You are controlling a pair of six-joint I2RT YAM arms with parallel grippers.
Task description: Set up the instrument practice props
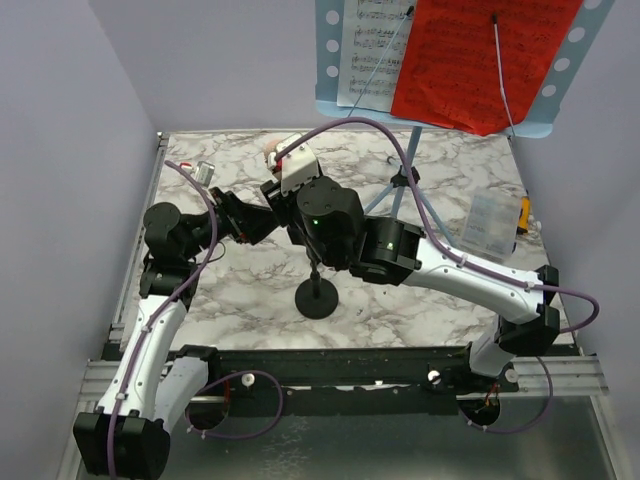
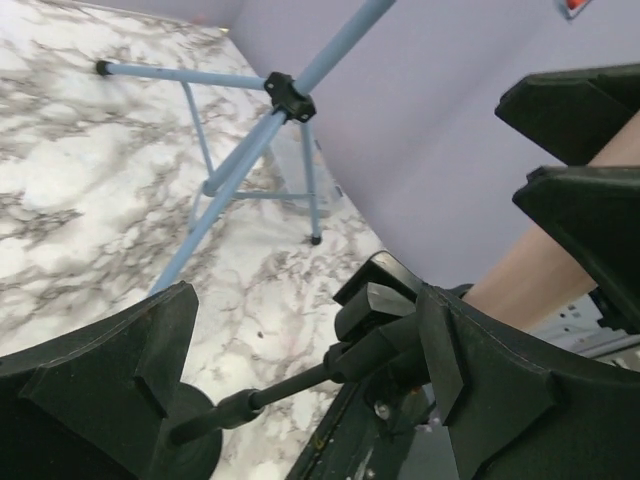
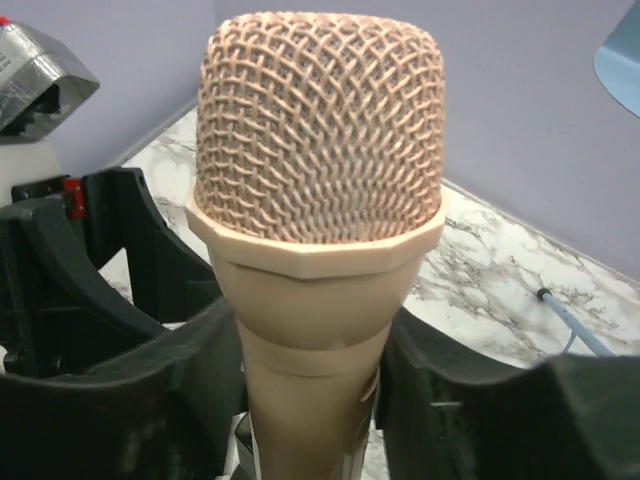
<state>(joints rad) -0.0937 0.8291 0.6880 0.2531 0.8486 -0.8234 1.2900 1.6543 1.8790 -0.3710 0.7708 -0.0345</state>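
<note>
The pinkish-beige microphone (image 3: 318,150) stands upright between the fingers of my right gripper (image 3: 312,350), which is shut on its body. In the top view the microphone (image 1: 271,150) and right gripper (image 1: 283,183) are above the middle of the table. The black microphone stand has its round base (image 1: 318,299) on the marble. My left gripper (image 2: 305,335) is open around the stand's black clip (image 2: 395,335), which lies close to the right finger. The light blue music stand (image 1: 330,60) at the back holds white sheet music (image 1: 368,50) and a red sheet (image 1: 470,60).
A small clear box (image 1: 490,225) lies at the right with a yellow item (image 1: 524,213) beside it. The music stand's tripod legs (image 2: 285,95) spread over the back of the marble table (image 1: 250,290). Purple walls close in on both sides.
</note>
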